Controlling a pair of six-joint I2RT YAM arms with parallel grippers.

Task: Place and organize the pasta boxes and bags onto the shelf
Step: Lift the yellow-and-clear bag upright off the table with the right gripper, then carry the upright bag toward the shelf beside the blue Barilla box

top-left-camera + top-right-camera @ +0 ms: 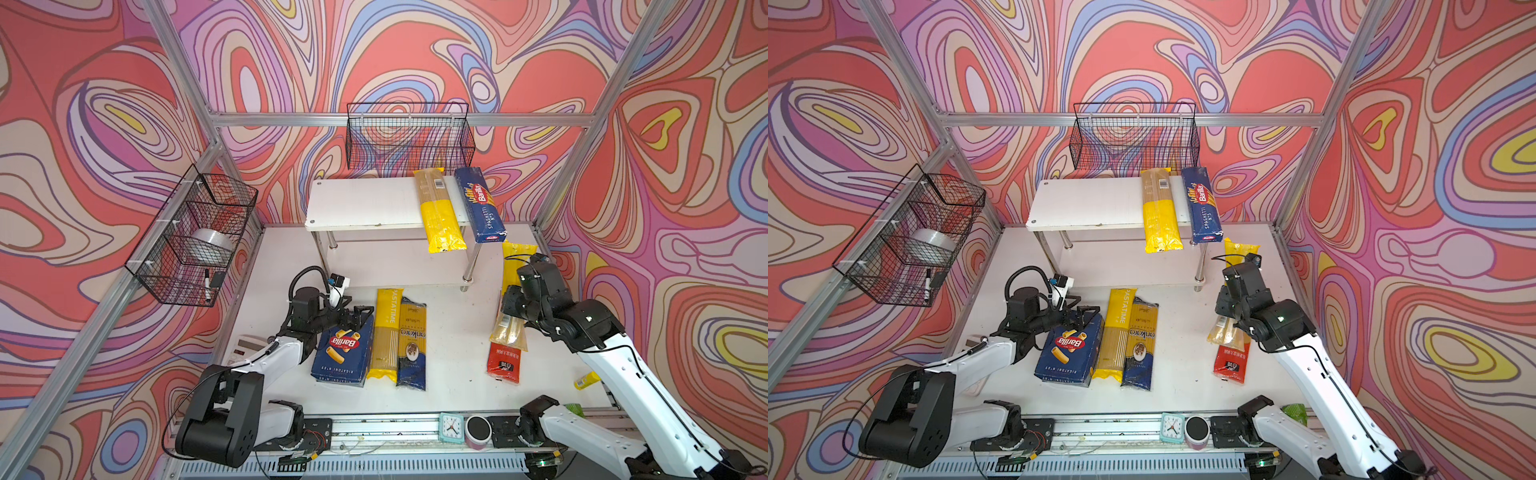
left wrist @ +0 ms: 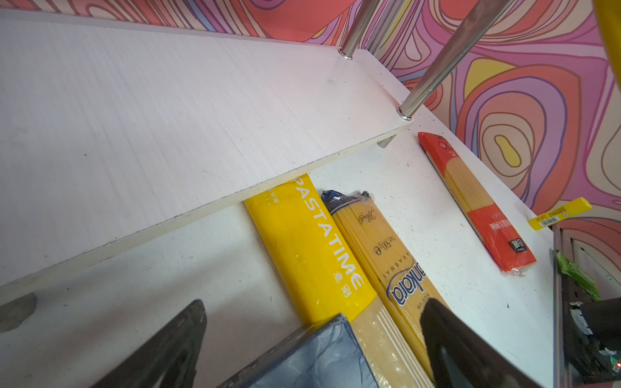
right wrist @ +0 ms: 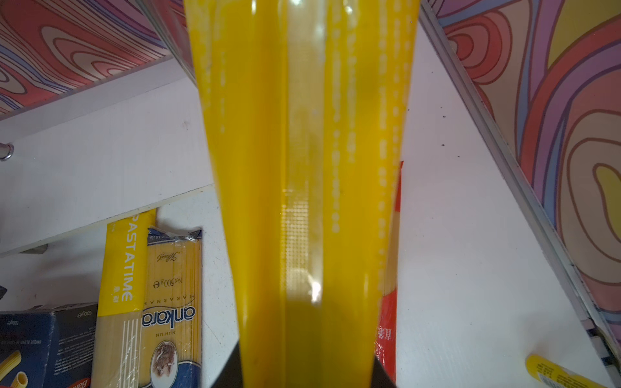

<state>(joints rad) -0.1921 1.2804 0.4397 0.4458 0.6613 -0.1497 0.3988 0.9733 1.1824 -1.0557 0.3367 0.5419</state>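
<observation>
The right gripper (image 3: 307, 373) is pinched almost shut on the held yellow bag (image 1: 513, 266). It holds the bag up on the right side of the table (image 1: 457, 332), just near of the shelf (image 1: 365, 203). The bag's far end points up toward the top board. Its near end hangs over the red bag (image 1: 503, 361), and I cannot tell if the two touch. The shelf yellow bag (image 1: 440, 216) and the Spaghetti box (image 1: 480, 203) already lie on the right part of the top board, and both stick out past its near edge. The left gripper (image 1: 359, 311) is open wide over the far end of the rigatoni box (image 1: 343, 349) and is not squeezing it. The PASTATIME bag (image 1: 386, 332) and the dark blue bag (image 1: 412, 345) lie flat to the right of that box, side by side. I think the next job is to lift the held bag onto the top board. That could go wrong in a few ways. The bag is long and bendy, so its far end could bump the board's near edge or a shiny leg. It could also push the two things that stick out, and they might tip off. The plastic looks smooth, so the bag might slide out of the pinch. The open space is on the left part of the board, so the bag has to go up and over its neighbours.
</observation>
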